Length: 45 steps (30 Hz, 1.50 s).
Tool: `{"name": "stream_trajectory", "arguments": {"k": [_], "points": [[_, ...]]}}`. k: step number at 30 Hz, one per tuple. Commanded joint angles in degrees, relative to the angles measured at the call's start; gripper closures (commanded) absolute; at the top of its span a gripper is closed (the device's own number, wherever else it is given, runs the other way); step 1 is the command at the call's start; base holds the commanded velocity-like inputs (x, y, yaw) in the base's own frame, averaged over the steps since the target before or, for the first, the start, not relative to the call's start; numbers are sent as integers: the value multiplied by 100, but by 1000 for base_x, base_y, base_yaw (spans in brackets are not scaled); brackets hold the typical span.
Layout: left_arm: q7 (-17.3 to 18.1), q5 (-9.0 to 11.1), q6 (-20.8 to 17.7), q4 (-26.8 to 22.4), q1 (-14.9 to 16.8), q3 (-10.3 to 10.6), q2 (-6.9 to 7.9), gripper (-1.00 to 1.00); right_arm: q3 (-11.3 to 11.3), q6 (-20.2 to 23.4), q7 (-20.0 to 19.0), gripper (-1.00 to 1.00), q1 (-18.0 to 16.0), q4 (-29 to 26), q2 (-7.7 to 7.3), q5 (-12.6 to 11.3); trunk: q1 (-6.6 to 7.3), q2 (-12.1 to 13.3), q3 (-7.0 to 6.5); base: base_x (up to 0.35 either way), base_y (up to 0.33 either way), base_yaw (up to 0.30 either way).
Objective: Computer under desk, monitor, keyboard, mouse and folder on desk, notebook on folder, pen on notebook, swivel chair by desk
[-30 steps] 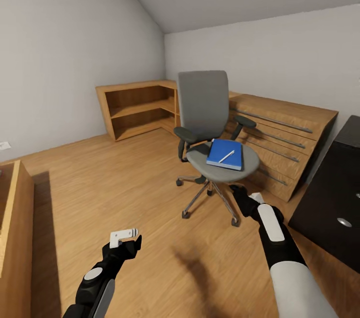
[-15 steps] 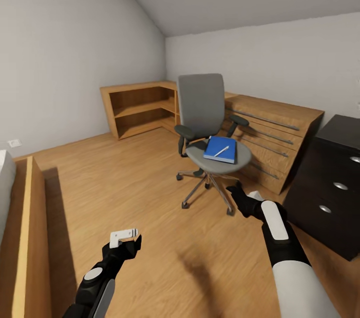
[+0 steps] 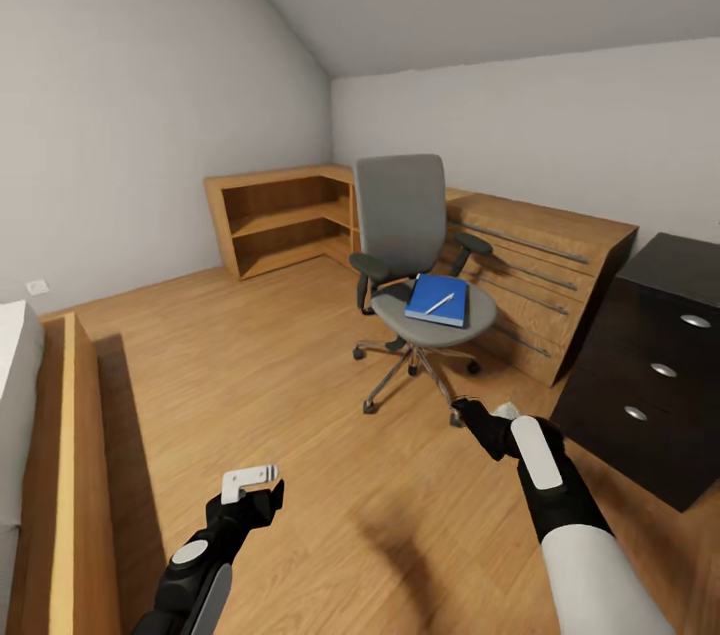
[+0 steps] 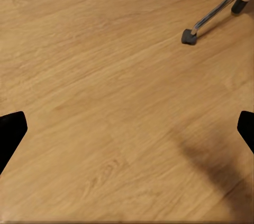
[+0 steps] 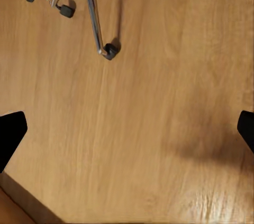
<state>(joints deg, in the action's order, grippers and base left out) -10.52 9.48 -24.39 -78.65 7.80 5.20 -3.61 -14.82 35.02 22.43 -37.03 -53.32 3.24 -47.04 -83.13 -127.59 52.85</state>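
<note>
On the swivel chair (image 3: pixel 413 285) seat ahead lies the blue folder (image 3: pixel 437 300), white pen (image 3: pixel 440 303) on top. Left gripper (image 4: pixel 127 129) and right gripper (image 5: pixel 127 129): jaws apart, empty, over wooden floor (image 3: pixel 280 395). Best to roll closer, square up, then grasp the folder's edge.

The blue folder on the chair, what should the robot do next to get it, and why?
Probably roll a bit closer. The blue folder lies on the chair seat with a pen on it, beyond both open grippers, left and right.
</note>
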Motion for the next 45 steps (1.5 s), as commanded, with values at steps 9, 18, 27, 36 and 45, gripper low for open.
{"name": "stream_trajectory", "arguments": {"k": [9,18,27,36,45], "points": [[-62,60,-16,172,3,-8,-12,-100,-12,-747,49,-100,297,843,31,1713,199,360,-156,-5,0,0],[-80,53,50,1319,3,-11,-25,-100,-12,-2992,-425,-100,574,2422,5,3640,397,721,-318,0,0,0],[-70,42,2592,3996,3,7,-25,-100,-16,-6638,-650,-100,705,5264,-83,5715,595,1082,-480,0,0,0],[-73,48,2844,4406,3,3,-18,-100,-21,-6937,-678,-100,975,5434,-332,5723,792,1443,-641,0,0,0],[-57,26,2874,4626,3,22,-28,-100,-21,-6970,-687,-100,1003,5452,-319,5715,990,1804,-803,0,0,0]]}}
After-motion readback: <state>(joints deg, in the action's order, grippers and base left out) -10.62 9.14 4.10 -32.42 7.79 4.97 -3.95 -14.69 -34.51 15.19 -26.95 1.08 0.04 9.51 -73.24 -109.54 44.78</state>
